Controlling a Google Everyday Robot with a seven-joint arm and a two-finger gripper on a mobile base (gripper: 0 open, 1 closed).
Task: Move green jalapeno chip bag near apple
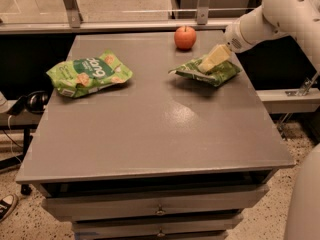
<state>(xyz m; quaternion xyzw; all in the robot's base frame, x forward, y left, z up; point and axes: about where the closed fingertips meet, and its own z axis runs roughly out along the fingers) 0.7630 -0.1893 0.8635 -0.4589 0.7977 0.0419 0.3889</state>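
The green jalapeno chip bag [218, 74] is flat, light green and crinkly, and lies at the right rear of the grey table [150, 129]. The apple [185, 37], small and red-orange, stands close behind it to the left, near the table's far edge. My gripper [206, 65], pale yellow, reaches in from the right on a white arm [265, 19] and is down on top of the bag's middle, touching it. The part of the bag under the gripper is hidden.
A puffier green bag with a dark green band [89, 74] lies at the left of the table. A rail with metal posts [200, 4] runs behind the far edge. Drawers [160, 210] are below the front edge. A shelf [287, 98] adjoins on the right.
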